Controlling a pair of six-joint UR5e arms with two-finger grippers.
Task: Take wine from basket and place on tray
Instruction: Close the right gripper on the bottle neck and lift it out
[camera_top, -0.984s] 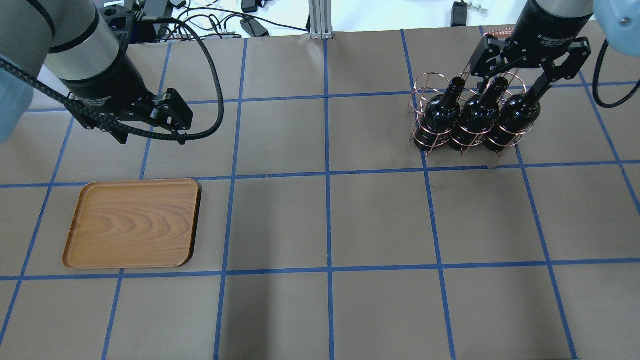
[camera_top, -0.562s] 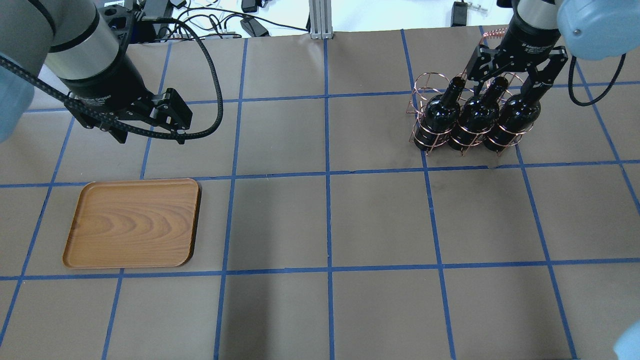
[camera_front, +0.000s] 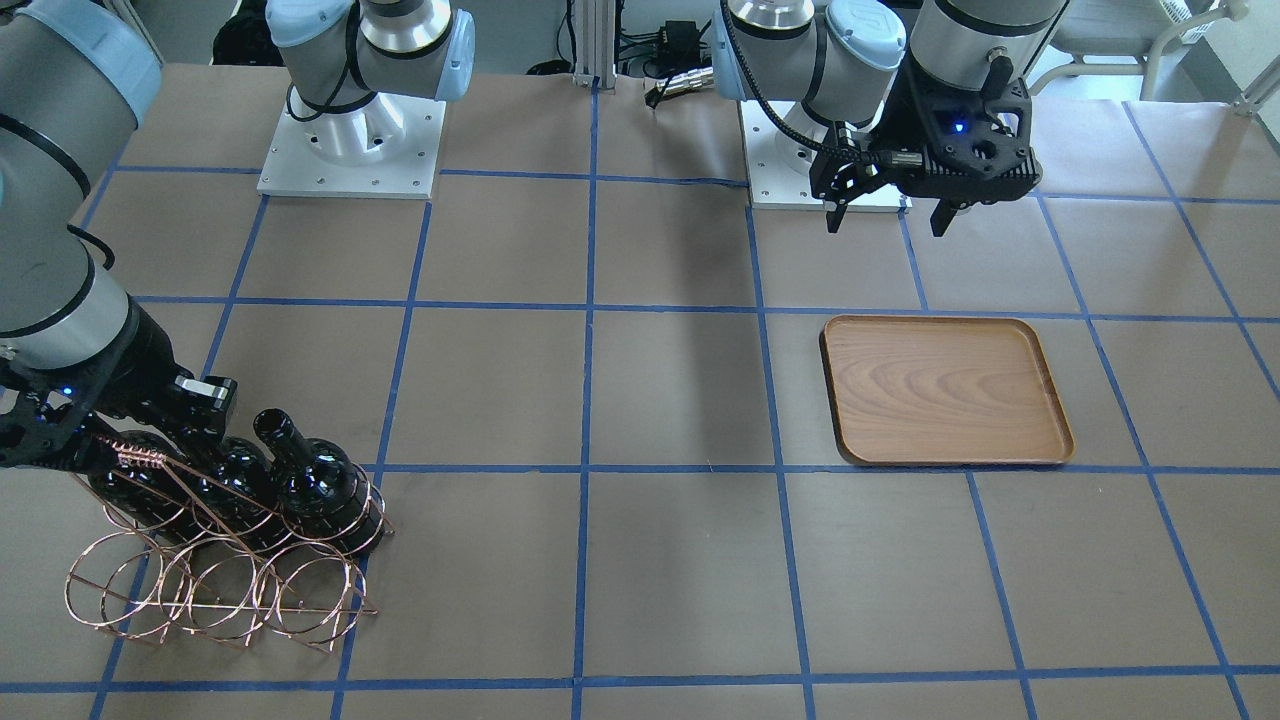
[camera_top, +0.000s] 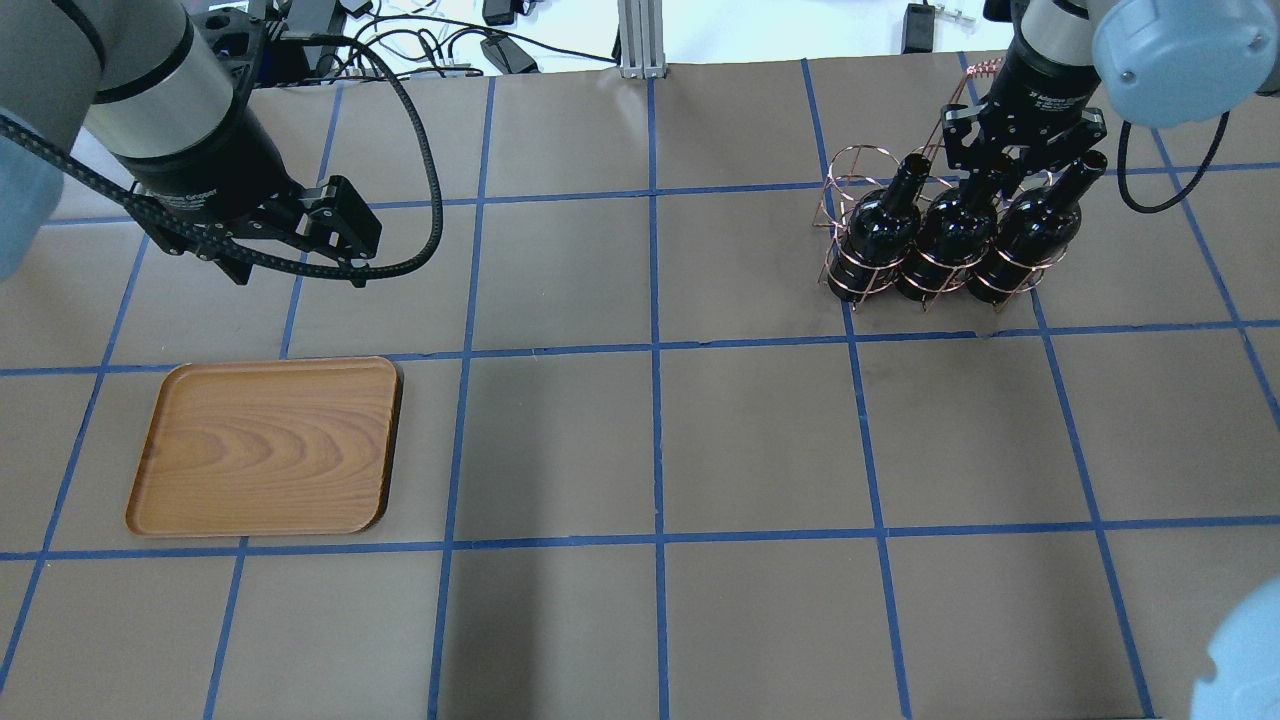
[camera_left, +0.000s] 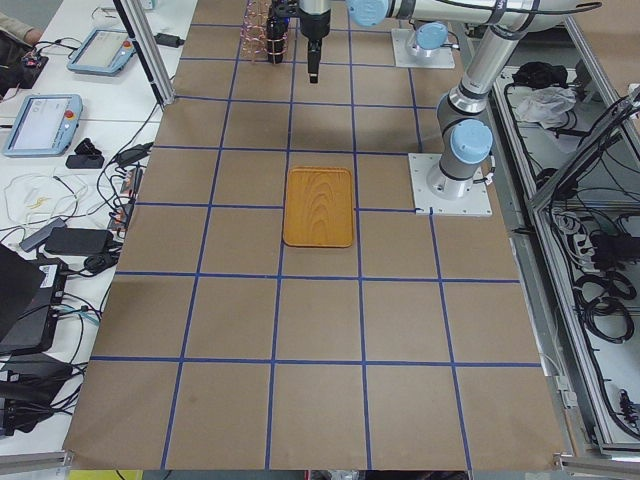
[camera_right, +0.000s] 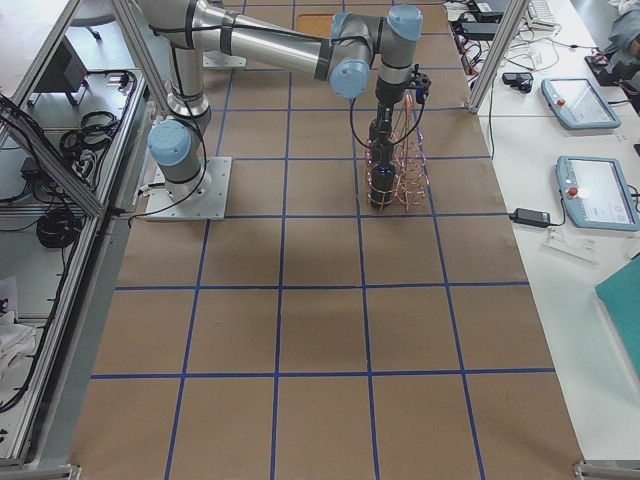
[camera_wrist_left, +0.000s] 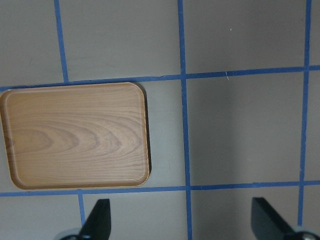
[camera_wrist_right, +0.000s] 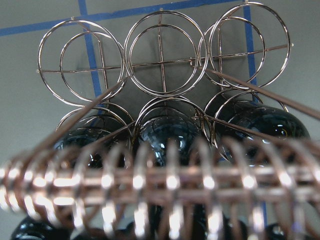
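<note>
Barely begun: wine (camera_top: 945, 235) in basket (camera_front: 215, 600), tray (camera_top: 262, 447) bare; our right gripper (camera_top: 1005, 165) at the basket, hold unclear; left gripper (camera_top: 302, 268) spread, empty.

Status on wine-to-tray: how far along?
Done: nothing; the tray is bare and all three bottles sit in the basket. In hand: the right gripper is at the basket, grip unclear. Remaining: lift, carry, place. The left gripper hangs open.

Brown table (camera_top: 760, 440) w/ blue tape grid (camera_top: 655, 350); cables (camera_top: 430, 45) at far edge.
</note>
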